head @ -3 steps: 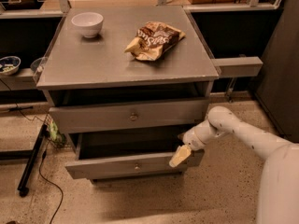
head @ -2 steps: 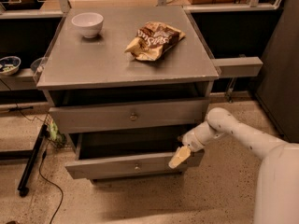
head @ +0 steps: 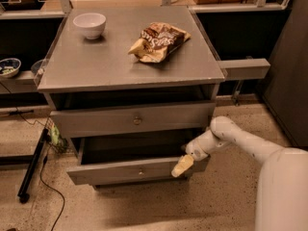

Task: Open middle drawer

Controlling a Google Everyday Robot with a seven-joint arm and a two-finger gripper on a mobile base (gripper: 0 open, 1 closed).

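The grey cabinet shows two drawer fronts with small round knobs. The upper front sits nearly flush. Below it the middle drawer stands pulled out towards me, its dark inside open to view, its knob at the centre. My gripper, with yellowish tips on a white arm coming in from the right, rests against the right end of that drawer's front edge, away from the knob. Anything lower on the cabinet is hidden under the pulled-out drawer.
On the cabinet top stand a white bowl at the back left and a crumpled chip bag to the right. A black stand and cable lie on the floor to the left. A grey shelf juts out at the right.
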